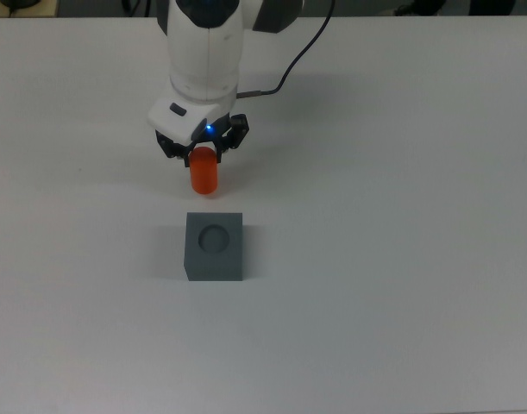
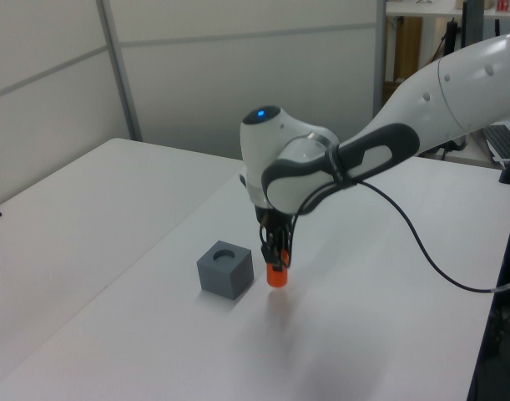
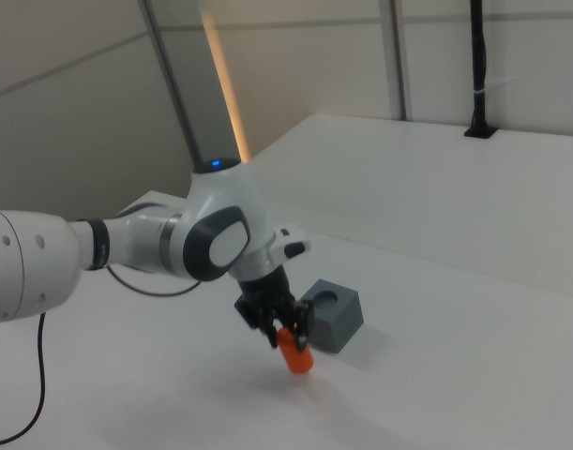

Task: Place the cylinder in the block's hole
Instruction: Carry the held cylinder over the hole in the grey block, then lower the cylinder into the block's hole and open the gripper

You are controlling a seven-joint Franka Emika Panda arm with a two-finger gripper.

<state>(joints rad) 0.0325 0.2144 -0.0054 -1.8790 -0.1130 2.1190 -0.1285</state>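
Gripping the smooth orange cylinder [image 1: 204, 172] by its top, the gripper [image 1: 203, 152] holds it near the matte grey block [image 1: 215, 246].

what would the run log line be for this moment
phase: carry | gripper: shut on cylinder | cylinder: lifted off table, tilted | block: hole empty, on table | next: move over block

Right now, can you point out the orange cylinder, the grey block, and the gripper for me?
cylinder [image 1: 204, 175]: top view, on its orange side below the fingers.
block [image 1: 215, 238]: top view, on its top face at the round hole.
gripper [image 1: 203, 150]: top view, midway between the fingertips at the cylinder's upper end.
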